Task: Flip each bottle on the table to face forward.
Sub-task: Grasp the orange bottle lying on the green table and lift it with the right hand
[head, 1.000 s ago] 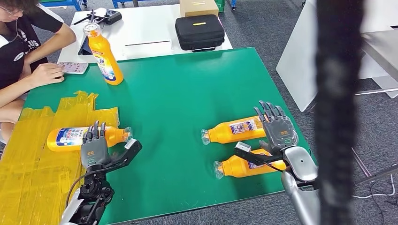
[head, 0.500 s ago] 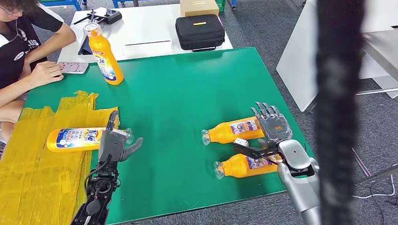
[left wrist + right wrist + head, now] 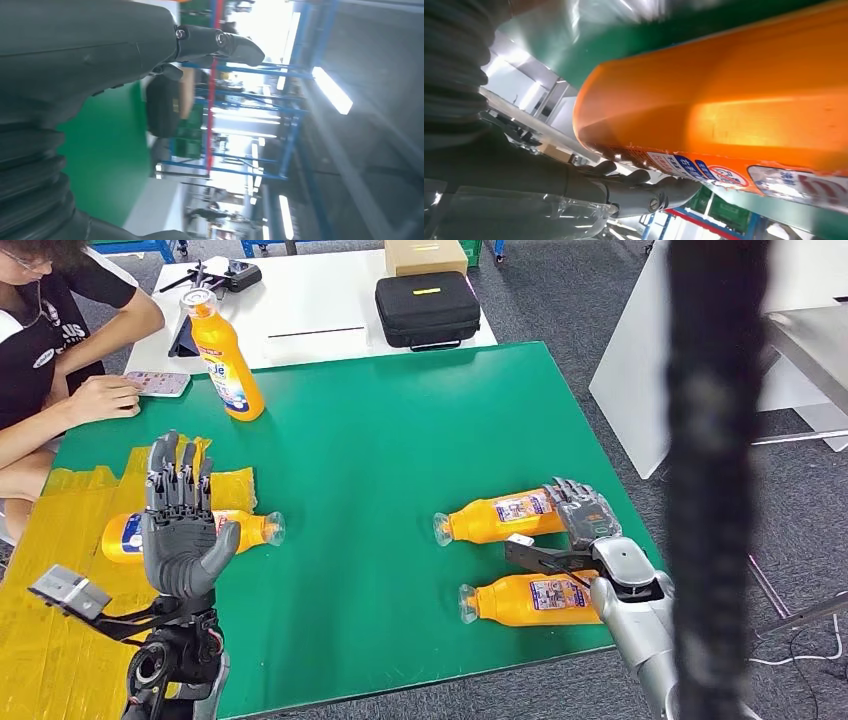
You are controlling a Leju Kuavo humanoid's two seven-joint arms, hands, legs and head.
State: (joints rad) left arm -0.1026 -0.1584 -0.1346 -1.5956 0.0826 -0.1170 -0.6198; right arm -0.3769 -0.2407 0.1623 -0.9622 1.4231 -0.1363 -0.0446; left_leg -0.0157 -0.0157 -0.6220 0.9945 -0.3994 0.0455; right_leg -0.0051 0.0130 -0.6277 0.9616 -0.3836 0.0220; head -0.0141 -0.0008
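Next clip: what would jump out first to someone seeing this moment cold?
The orange bottles on the green table: one bottle upright at the far left, one lying on yellow plastic sheeting at the near left, and two lying side by side at the near right. The left hand is raised open, fingers spread, in front of the left bottle, while the right hand reaches to the base of the farther right bottle. A person sits at the far left corner.

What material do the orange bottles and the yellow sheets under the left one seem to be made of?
The orange bottles look like glossy plastic: smooth and shiny, with printed labels and clear caps. The yellow sheets seem to be thin translucent plastic film, wrinkled and shiny; I cannot be sure.
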